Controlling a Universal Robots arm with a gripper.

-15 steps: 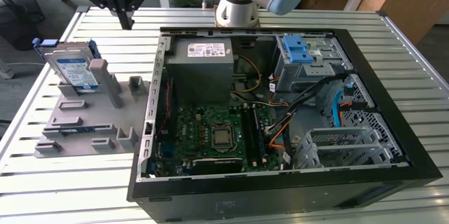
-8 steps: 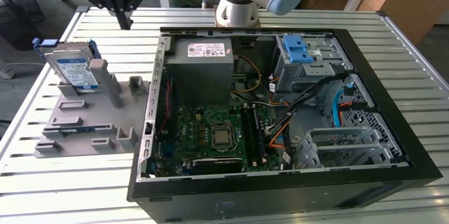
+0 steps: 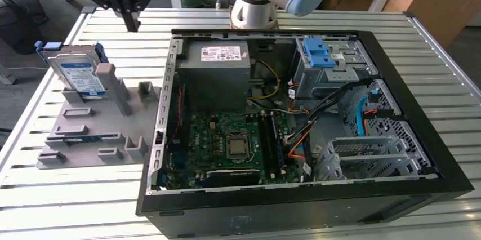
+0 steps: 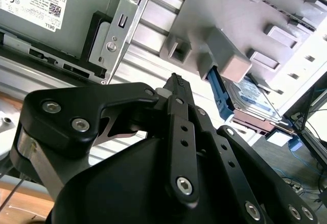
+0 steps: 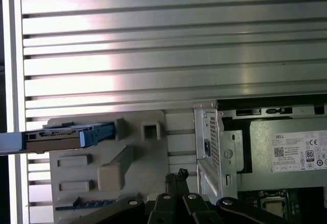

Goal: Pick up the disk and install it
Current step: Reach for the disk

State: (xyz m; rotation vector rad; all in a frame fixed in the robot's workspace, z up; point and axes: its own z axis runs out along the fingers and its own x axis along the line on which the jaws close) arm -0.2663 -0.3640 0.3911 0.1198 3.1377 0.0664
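Fingers point(image 3: 134, 24) are pressed together, nothing held. The disk point(image 3: 79, 75) is stood upright in a grey holder point(image 3: 89, 130), below the fingers and apart from them.

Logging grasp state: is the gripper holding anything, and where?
Nothing held. The gripper is shut and empty, apart from the disk, which stands in the grey fixture.

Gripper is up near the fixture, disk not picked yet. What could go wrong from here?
1. The black gripper is shut; lowered like that it would likely strike the silver, blue-framed disk rather than straddle it.
2. The disk stands on edge between posts of the grey plastic fixture; an off-centre grip might wedge it.
3. Black cables run beside the blue-latched grey drive cage and could snag on insertion.
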